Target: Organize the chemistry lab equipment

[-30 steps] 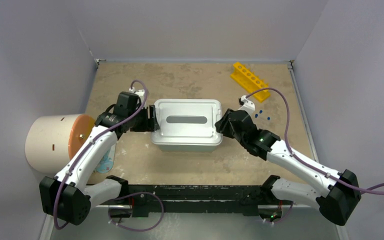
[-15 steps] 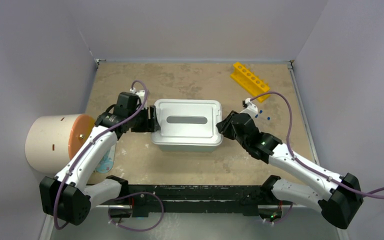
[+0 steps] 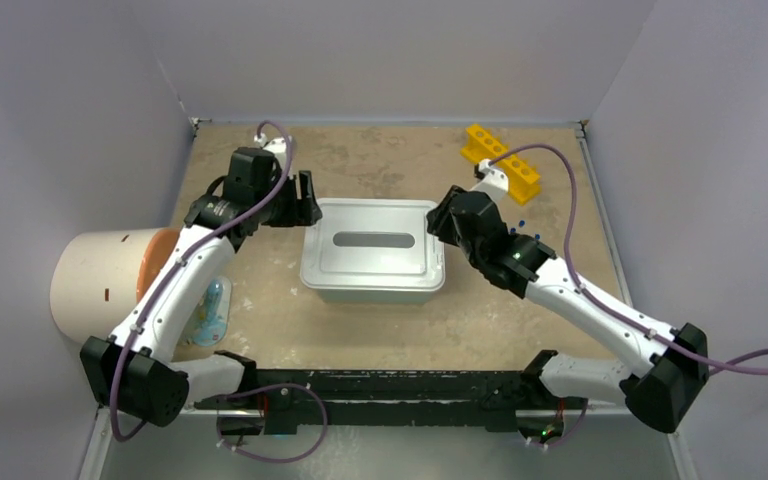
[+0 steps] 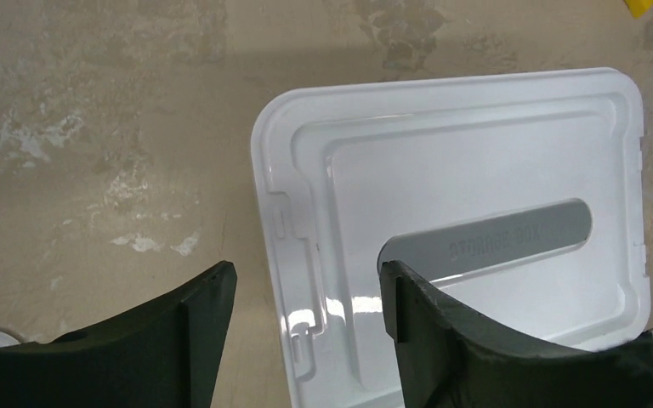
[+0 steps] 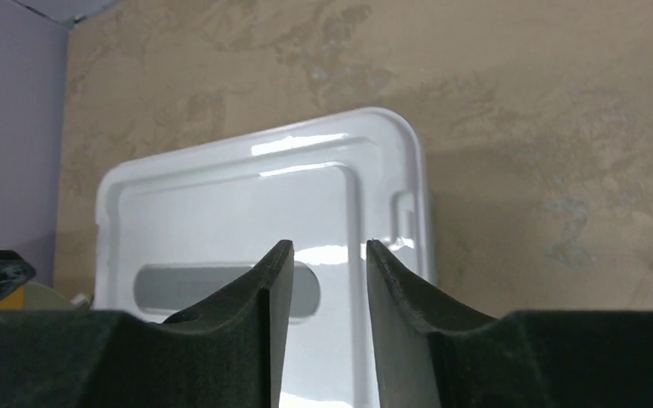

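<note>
The tub with the white lid [image 3: 372, 250] stands mid-table, lid on. My left gripper [image 3: 305, 203] hovers over the lid's far left corner, open and empty. In the left wrist view its jaws [image 4: 306, 297] straddle the lid's left edge [image 4: 272, 229] from above. My right gripper [image 3: 440, 222] hovers by the lid's right end, open a narrow gap and empty. It looks down on the lid [image 5: 221, 212] in the right wrist view [image 5: 323, 251]. Tiny blue pieces [image 3: 518, 227] lie on the table right of the tub. A clear bluish item [image 3: 210, 312] lies under my left arm.
A yellow tube rack [image 3: 501, 162] lies at the far right. The big cream cylinder with the orange face [image 3: 110, 285] lies at the left edge. Walls close the table in on three sides.
Both grippers have lifted off the tub's ends and moved up and toward the far side. The tub stays in place with its lid on.
</note>
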`<state>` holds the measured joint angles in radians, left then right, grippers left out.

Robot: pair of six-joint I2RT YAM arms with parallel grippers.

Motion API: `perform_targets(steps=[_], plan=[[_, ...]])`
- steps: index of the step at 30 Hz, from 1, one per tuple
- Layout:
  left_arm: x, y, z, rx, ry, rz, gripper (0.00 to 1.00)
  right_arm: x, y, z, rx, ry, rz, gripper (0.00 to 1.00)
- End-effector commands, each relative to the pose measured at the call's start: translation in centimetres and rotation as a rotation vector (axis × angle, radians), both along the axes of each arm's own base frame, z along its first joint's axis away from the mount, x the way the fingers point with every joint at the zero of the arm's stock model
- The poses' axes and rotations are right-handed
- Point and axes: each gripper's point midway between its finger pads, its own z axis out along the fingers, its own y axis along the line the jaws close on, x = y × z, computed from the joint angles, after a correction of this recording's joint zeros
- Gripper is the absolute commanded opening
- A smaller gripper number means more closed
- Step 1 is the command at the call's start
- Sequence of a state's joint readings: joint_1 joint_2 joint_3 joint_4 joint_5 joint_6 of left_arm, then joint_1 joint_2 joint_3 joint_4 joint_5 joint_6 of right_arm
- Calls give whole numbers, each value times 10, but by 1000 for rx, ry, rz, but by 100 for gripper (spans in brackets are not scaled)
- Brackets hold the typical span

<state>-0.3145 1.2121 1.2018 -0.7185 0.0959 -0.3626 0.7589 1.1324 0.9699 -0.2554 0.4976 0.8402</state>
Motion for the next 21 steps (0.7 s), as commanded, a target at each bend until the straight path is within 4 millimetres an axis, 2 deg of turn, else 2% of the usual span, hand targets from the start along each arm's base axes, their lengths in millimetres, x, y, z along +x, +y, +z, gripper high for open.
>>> perform_targets(steps=[1,4,8,13,21], plan=[[27,-13,26,-29,-98,-37,59,28,16,38,-26,-123,25,36],[35,-26,25,-69,-92,-79,47,42,26,36,-34,-131,35,18],[42,-34,5,-80,-45,-93,32,56,35,21,-26,-117,60,0],[43,-35,-18,-73,-3,-95,18,61,43,-3,-16,-70,99,0],[34,-33,-49,-60,66,-94,16,48,40,-52,-50,31,119,0]])
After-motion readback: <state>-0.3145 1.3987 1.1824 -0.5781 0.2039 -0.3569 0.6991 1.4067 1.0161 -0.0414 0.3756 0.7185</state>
